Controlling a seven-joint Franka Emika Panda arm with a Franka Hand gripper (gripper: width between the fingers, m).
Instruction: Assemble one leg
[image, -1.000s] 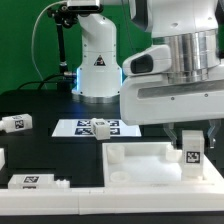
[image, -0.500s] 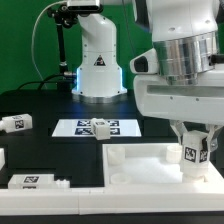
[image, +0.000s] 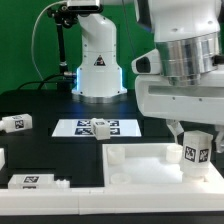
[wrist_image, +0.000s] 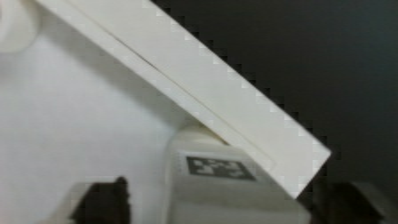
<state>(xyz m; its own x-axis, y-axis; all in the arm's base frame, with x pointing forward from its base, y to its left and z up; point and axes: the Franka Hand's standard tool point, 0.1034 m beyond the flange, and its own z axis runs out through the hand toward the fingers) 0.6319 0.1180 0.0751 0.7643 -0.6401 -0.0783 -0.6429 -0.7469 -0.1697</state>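
My gripper (image: 196, 150) is opening around a leg (image: 192, 153), a small white block with a black-and-white tag. The leg is upright over the near right corner of the large white square tray-like piece (image: 140, 170). In the wrist view the leg (wrist_image: 222, 180) stands between my two dark fingers (wrist_image: 103, 203), close against the piece's raised white wall (wrist_image: 214, 90). Whether the leg's lower end touches the piece is hidden.
Three more legs lie on the black table: one at the exterior view's left (image: 15, 122), one on the marker board (image: 98, 126), and one in front at the left (image: 35, 181). The robot base (image: 97, 65) stands behind.
The wrist has turned and the gripper with the leg has shifted slightly toward the exterior view's right. Over the last half second it has barely moved.
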